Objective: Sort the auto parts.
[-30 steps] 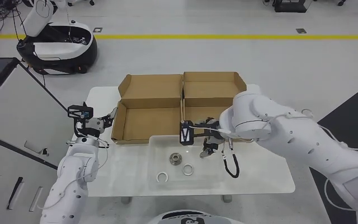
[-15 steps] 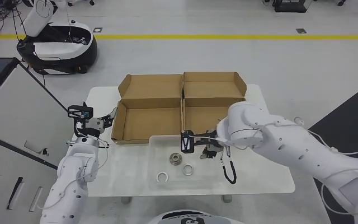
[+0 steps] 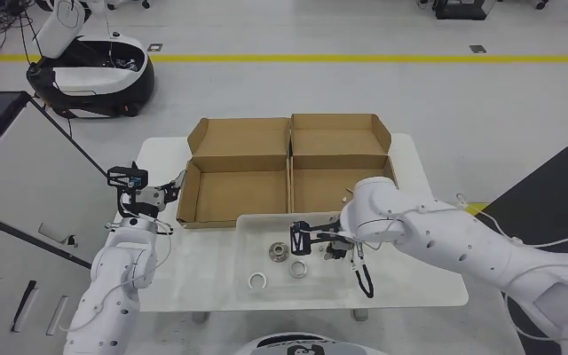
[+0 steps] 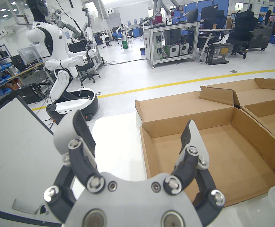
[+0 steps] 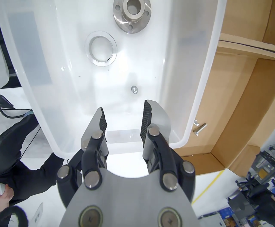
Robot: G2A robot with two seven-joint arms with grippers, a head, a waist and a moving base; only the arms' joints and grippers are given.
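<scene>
Top view, table: a white table (image 3: 195,266) is carrying two open cardboard boxes side by side, the left box (image 3: 232,195) and the right box (image 3: 337,188), with a clear bin (image 3: 262,235) sitting just in front of them.
Top view, parts: a flanged hub (image 3: 279,252), a flat ring (image 3: 299,269) and a second ring (image 3: 258,281) are lying apart from one another on the bin floor, toward its left end.
Top view, right arm: the right gripper (image 3: 330,250) is hanging over the right part of the bin, just right of the hub and the flat ring.
Top view, left arm: the left gripper (image 3: 173,189) is hovering near the table's left edge, just beside the left box's outer wall.
Left wrist view, jaws: the left gripper (image 4: 134,119) is holding its jaws spread wide, with nothing between them.
Left wrist view, boxes: the left box (image 4: 204,154) is standing open straight ahead on the table (image 4: 116,133), flaps up, with the right box (image 4: 253,94) lying beyond it.
Right wrist view, jaws: the right gripper (image 5: 124,106) is holding its jaws parted and gripping nothing, its tips hanging over the bin floor near one end wall.
Right wrist view, parts: a small nut (image 5: 134,89) is lying on the bin floor just ahead of the fingertips; the flat ring (image 5: 101,49) is lying farther on, and the flanged hub (image 5: 132,15) beyond that.
Right wrist view, box: a bolt (image 5: 199,129) is lying on the floor of the right box (image 5: 236,96), just outside the rim of the clear bin (image 5: 211,53).
</scene>
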